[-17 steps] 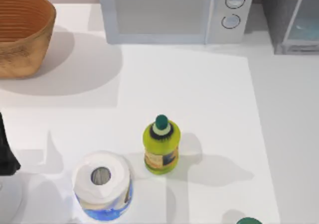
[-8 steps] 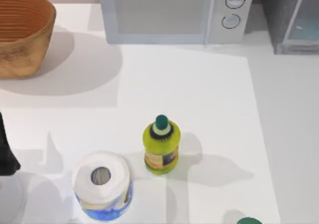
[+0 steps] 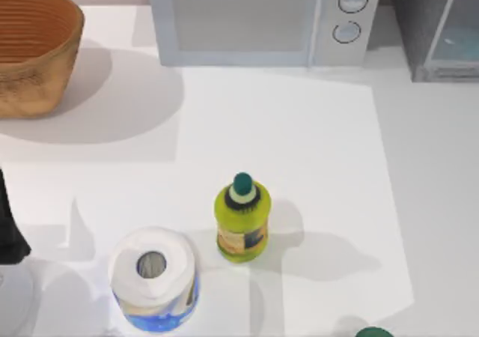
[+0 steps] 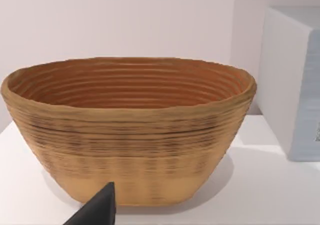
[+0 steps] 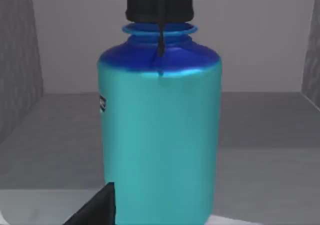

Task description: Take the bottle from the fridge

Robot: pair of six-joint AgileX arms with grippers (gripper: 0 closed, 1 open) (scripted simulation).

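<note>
Bottle [image 5: 160, 135] close before the right wrist camera: upright, round-bodied, smooth teal label wrapped around it, glossy blue shoulder, black ribbed screw cap on top. Standing on the flat grey floor of the fridge [image 3: 434, 30], dark grey walls on either side and a plain grey back wall behind. Dark finger [image 5: 97, 207] of the right gripper just beside the bottle's lower body; cannot tell whether touching, nor whether clenched or released.

Fridge itself at the desk's far right corner: dark grey box, pale silvery frame, glass-fronted door.

Left arm [image 3: 9, 225] parked at the desk's left edge, near the front. One dark, wedge-shaped finger [image 4: 97, 210] in the left wrist view, pointed toward the basket [image 4: 127, 130]; grip state cannot be told.

Basket at the far left corner: oval, woven, ridged in rings, tan outside and orange-brown inside. Microwave [image 3: 262, 19] along the far edge, light grey, boxy, two round knobs. Yellow-green bottle [image 3: 242, 217] with dark green cap upright near the front middle. Paper roll [image 3: 153, 277] upright beside it toward the left, white, blue-printed wrap.
</note>
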